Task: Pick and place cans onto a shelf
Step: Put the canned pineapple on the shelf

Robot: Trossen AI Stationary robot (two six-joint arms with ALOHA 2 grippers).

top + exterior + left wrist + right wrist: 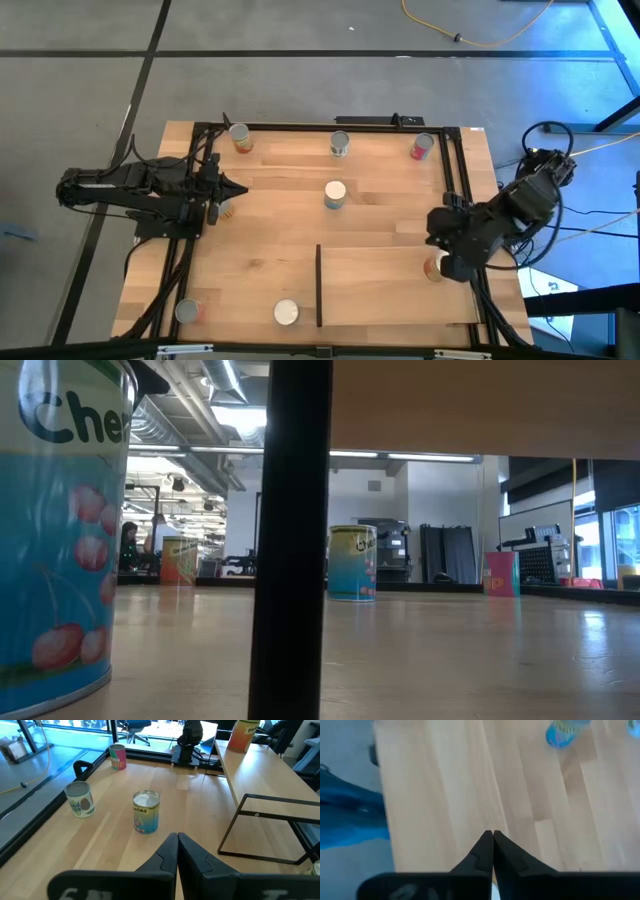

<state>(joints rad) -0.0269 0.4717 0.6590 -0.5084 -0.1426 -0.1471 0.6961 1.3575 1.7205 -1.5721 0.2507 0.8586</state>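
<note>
Several cans stand upright on the table: three along the far edge, one in the middle and two at the near edge. One more can stands on the pale-wood shelf at the near right, partly hidden under my right gripper. That gripper hangs above the shelf, pointing steeply down, shut with nothing between its fingers. My left gripper waits shut at the table's left side, pointing at the middle can.
The shelf is raised on thin black legs, and a black strip edges its left side. In the low view a black post and a large can stand close to the camera. Bare wood lies between the middle can and the shelf.
</note>
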